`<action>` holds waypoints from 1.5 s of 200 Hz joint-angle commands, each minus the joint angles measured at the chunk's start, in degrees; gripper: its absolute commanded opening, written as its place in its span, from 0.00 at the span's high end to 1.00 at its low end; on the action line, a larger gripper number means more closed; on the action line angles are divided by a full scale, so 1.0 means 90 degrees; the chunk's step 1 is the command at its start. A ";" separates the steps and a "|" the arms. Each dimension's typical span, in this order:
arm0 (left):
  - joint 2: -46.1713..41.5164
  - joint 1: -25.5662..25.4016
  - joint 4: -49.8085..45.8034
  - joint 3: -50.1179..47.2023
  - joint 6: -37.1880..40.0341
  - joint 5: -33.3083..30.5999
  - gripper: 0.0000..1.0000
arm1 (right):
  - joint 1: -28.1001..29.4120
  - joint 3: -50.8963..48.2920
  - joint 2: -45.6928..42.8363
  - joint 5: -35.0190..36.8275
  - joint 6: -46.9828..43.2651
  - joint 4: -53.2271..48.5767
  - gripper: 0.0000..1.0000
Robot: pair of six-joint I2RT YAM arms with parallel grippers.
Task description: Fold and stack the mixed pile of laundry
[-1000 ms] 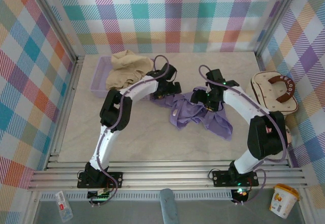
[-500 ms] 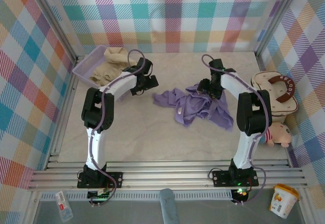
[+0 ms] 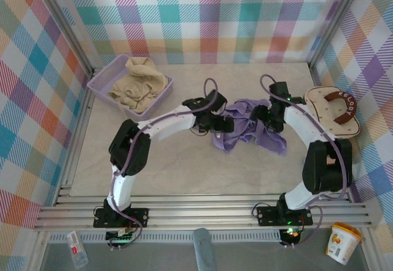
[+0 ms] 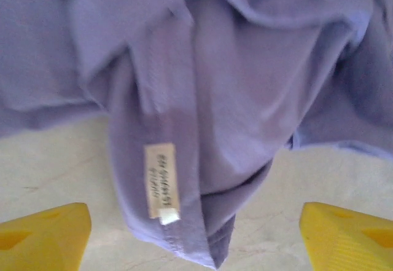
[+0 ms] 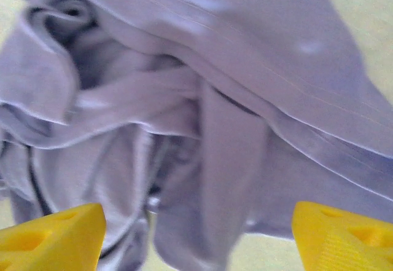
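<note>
The lavender T-shirt (image 3: 249,126) lies crumpled in the middle of the table. My left gripper (image 3: 225,124) sits at its left edge, open, its yellow fingers (image 4: 43,235) spread wide over a hanging fold with a cream label (image 4: 162,180). My right gripper (image 3: 271,118) hovers at the shirt's right side, also open, with bunched purple folds (image 5: 202,129) between and beyond its fingers (image 5: 52,237). Neither gripper has cloth pinched. The cream-beige shirt (image 3: 140,83) lies heaped in the basket at the back left.
The lavender mesh basket (image 3: 98,85) stands at the back left corner. A cream padded bag with a brown handle (image 3: 331,108) rests at the right wall. A white tub with an orange-yellow lid (image 3: 342,241) stands off the table, front right.
My left gripper has left the basket and swung right to the T-shirt's left edge. The basket now sits flat. My right gripper shifted slightly right and nearer, and the shirt is bunched tighter.
</note>
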 commanded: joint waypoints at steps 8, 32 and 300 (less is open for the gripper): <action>0.0402 -0.0193 -0.0164 -0.0038 0.0156 -0.0210 0.24 | -0.0286 -0.0604 -0.0292 -0.0360 0.0122 -0.0062 0.21; 0.0648 -0.0249 -0.0199 -0.0006 0.0129 -0.0302 0.43 | -0.0276 -0.0899 -0.0294 -0.0893 0.0182 0.0252 0.24; -0.1889 0.2377 -0.0670 0.2956 -0.0130 -0.0660 1.00 | -0.0320 0.3254 -0.1661 0.0107 -0.0965 -0.0937 1.00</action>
